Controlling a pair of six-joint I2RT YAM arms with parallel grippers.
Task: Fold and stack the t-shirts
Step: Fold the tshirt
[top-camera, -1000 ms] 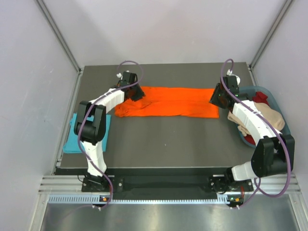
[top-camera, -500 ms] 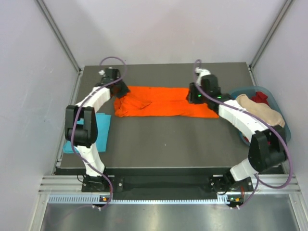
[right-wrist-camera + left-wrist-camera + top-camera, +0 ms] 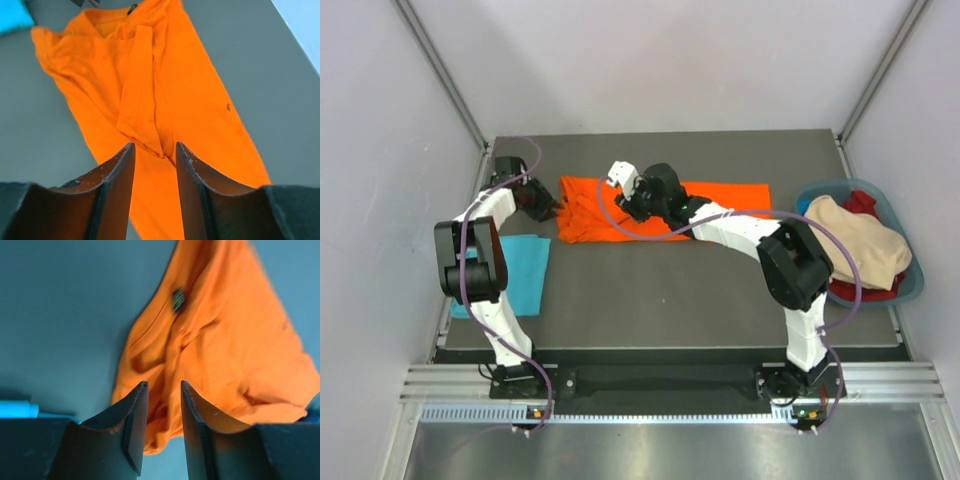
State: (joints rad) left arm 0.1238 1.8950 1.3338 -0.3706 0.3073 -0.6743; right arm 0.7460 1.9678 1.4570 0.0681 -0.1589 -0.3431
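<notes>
**Orange t-shirt: long strip, partly folded**

Lies across the far worktop, left end bunched. Turquoise t-shirt lies flat at near left. Left pincer beside the bunched end, right pincer over the strip: both parted, empty. Risk: pinching one layer would likely drag the folds apart.

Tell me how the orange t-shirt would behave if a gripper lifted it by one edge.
Probably floppy: the orange t-shirt lies flat with soft wrinkles and a folded-over sleeve, so it would likely drape from any pinch point. Likely light, since it looks like thin cloth. Pushed, it would probably bunch rather than slide whole, as its crumpled end suggests.
</notes>
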